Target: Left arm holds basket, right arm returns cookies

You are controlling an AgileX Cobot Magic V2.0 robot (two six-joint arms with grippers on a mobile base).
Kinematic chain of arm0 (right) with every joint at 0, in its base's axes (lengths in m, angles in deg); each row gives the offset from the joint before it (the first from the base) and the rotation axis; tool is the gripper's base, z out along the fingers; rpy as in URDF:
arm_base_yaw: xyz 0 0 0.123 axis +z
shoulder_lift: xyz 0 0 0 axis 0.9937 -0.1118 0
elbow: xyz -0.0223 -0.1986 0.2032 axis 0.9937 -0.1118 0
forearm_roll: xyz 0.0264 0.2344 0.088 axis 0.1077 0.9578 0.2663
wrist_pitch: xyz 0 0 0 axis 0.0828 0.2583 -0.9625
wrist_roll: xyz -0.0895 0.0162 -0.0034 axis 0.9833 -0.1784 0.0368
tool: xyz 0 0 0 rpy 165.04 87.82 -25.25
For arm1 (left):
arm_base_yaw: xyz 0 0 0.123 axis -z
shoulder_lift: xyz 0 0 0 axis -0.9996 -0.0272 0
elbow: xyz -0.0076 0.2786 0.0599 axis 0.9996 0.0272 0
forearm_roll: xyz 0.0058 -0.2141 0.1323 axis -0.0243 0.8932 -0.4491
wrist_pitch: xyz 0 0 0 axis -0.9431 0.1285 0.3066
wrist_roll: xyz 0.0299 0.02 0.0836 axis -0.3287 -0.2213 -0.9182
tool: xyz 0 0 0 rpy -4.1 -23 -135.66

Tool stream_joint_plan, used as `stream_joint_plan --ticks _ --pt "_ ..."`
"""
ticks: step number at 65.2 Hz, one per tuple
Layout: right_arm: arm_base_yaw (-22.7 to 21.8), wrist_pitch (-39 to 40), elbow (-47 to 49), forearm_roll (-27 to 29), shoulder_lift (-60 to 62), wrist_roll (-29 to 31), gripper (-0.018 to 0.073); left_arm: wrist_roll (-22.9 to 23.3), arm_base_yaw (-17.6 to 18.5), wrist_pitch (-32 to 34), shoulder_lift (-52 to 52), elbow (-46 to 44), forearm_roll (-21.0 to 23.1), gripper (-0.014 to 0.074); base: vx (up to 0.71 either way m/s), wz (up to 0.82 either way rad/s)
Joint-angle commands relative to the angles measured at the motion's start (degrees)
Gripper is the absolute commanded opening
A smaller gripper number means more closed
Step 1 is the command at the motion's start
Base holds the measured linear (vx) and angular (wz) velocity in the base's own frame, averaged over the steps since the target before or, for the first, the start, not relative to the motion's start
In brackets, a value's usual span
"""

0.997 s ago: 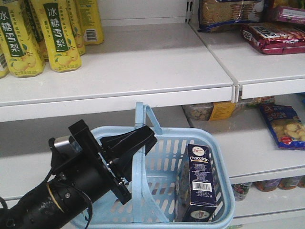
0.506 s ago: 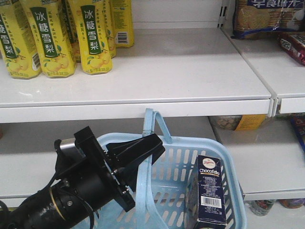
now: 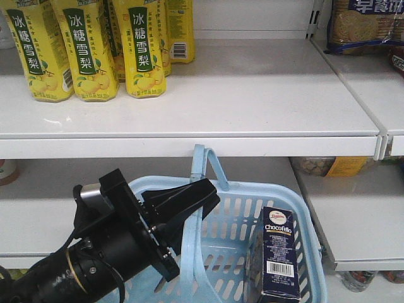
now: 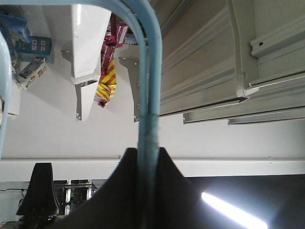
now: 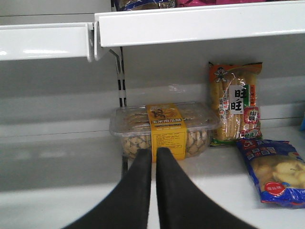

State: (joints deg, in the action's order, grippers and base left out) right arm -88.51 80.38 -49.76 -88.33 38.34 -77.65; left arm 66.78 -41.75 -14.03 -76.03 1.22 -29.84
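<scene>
Exterior front-facing view: left fingers (image 3: 184, 199) clamp the basket (image 3: 237, 218) by its handle (image 4: 150, 71). The Chocofello box (image 3: 278, 252) stands inside. The right fingers (image 5: 138, 191) are pressed together, empty.

The basket (image 3: 237, 221) is light blue. The cookies box (image 3: 278, 249) is dark navy with a white barcode. The bottles (image 3: 146, 53) are yellow.

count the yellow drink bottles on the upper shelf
4 yellow bottles clearly: front row left, middle, right; one behind, rightmost, barcode showing. More may be hidden behind.
</scene>
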Motion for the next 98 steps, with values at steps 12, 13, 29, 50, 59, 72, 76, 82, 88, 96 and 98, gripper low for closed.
stream_joint_plan --ticks 12,13,29,50,59,72,76,82,88,96,98 --pt "-0.2 4.1 -1.1 -0.2 0.7 0.2 -0.0006 -0.3 -0.4 15.5 1.8 -1.6 4.9 0.0000 -0.01 0.05" --pt "-0.2 4.1 -1.1 -0.2 0.7 0.2 -0.0006 -0.3 -0.4 15.5 1.8 -1.6 4.9 0.0000 -0.01 0.06" --pt "-0.2 4.1 -1.1 -0.2 0.7 0.2 -0.0006 -0.3 -0.4 15.5 1.8 -1.6 4.9 0.0000 -0.01 0.06" --pt "-0.2 4.1 -1.1 -0.2 0.7 0.2 -0.0006 -0.3 -0.4 15.5 1.8 -1.6 4.9 0.0000 0.00 0.03" --pt "-0.2 4.1 -1.1 -0.2 0.7 0.2 -0.0006 -0.3 -0.4 15.5 1.8 -1.6 4.9 0.0000 0.00 0.00" --pt "-0.2 4.1 -1.1 -0.2 0.7 0.2 -0.0006 -0.3 -0.4 15.5 1.8 -1.6 4.9 0.0000 0.00 0.00" --pt "-0.2 4.1 -1.1 -0.2 0.7 0.2 -0.0006 -0.3 -0.4 15.5 1.8 -1.6 4.9 0.0000 0.00 0.00" --pt "-0.2 4.1 -1.1 -0.2 0.7 0.2 -0.0006 -0.3 -0.4 15.5 1.8 -1.6 4.9 0.0000 0.00 0.00" --pt "-0.2 4.1 -1.1 -0.2 0.7 0.2 -0.0006 -0.3 -0.4 15.5 1.8 -1.6 4.9 0.0000 0.00 0.00" --pt "-0.2 4.1 -1.1 -0.2 0.7 0.2 -0.0006 -0.3 -0.4 15.5 1.8 -1.6 4.9 0.0000 0.00 0.00" --pt "-0.2 4.1 -1.1 -0.2 0.7 0.2 -0.0006 -0.3 -0.4 15.5 1.8 -1.6 4.9 0.0000 0.00 0.00"
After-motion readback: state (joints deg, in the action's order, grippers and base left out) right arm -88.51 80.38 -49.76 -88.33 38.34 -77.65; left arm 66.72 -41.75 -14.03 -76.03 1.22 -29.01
